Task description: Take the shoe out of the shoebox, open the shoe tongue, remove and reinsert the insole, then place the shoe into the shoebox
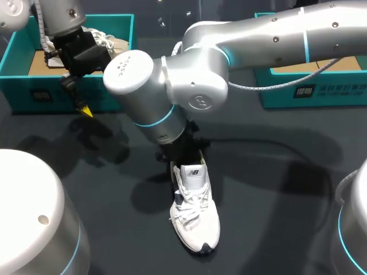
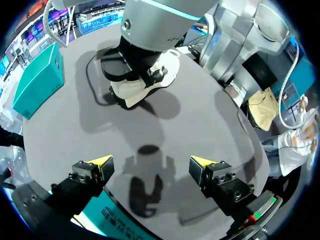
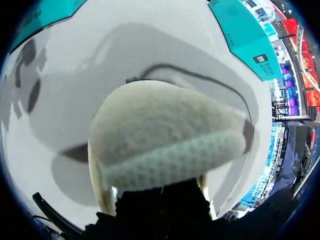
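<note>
Mid-table, shoe [image 1: 195, 209] lies toe toward near edge, heel far; right gripper [image 1: 184, 156] sits at its heel-end mouth, grip not discernible. Left gripper [image 2: 152, 164] well apart, released, empty.

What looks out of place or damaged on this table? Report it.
Nothing stands out. The white lace-up sneaker stands upright and intact on the dark table, and the teal cardboard shoebox sits upright at the table's left.

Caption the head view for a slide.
Right arm bent over the white shoe on the table; left pincer open, hanging by the left teal shoebox.
</note>
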You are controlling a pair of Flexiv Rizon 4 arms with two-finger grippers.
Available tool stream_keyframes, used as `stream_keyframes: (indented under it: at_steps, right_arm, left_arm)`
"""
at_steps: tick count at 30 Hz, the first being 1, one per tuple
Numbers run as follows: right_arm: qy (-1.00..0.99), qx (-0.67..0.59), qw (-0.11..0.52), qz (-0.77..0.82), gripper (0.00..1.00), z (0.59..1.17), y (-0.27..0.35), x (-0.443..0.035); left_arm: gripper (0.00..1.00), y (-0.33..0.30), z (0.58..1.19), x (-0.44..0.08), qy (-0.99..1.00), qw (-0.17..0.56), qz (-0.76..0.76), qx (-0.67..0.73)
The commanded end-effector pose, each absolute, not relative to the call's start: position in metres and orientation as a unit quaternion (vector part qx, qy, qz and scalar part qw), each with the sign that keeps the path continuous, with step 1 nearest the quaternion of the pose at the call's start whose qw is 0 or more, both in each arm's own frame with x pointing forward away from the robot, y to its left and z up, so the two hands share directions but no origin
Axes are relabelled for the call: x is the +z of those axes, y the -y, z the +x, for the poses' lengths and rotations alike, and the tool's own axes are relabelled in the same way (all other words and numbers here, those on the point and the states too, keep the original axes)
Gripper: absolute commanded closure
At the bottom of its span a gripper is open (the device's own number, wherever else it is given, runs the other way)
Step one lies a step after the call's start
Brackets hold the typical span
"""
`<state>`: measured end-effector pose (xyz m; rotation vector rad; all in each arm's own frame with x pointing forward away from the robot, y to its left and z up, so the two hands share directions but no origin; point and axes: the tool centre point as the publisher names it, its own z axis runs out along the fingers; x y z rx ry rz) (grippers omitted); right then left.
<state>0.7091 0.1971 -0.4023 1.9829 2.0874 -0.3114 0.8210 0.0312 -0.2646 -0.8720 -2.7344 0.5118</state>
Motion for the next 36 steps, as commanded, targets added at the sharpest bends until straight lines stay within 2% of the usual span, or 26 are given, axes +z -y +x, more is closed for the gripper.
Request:
stream_keyframes:
  at_steps: [1,5,14,18,27,36]
  right_arm:
    - [-0.745,-0.034,0.039,0.665,1.00,0.704,-0.190,-0.440]
    - [-0.771,0.003,-0.032,0.636,1.00,0.699,-0.191,-0.444]
    - [-0.822,0.041,-0.052,0.566,1.00,0.703,-0.199,-0.418]
    - [-0.828,0.041,-0.036,0.559,1.00,0.711,-0.204,-0.405]
    - [-0.800,-0.006,0.080,0.595,1.00,0.733,-0.225,-0.384]
    - [-0.747,-0.047,0.159,0.643,1.00,0.735,-0.231,-0.372]
  left_arm:
    - [0.00,-0.032,0.821,-0.264,0.932,0.113,-0.298,0.173]
    - [0.00,-0.032,0.821,-0.264,0.932,0.113,-0.298,0.173]
    - [0.00,-0.032,0.821,-0.264,0.932,0.113,-0.298,0.173]
    - [0.00,-0.032,0.821,-0.264,0.932,0.113,-0.298,0.173]
    - [0.00,-0.032,0.821,-0.264,0.932,0.113,-0.298,0.173]
    - [0.00,-0.032,0.821,-0.264,0.932,0.113,-0.298,0.173]
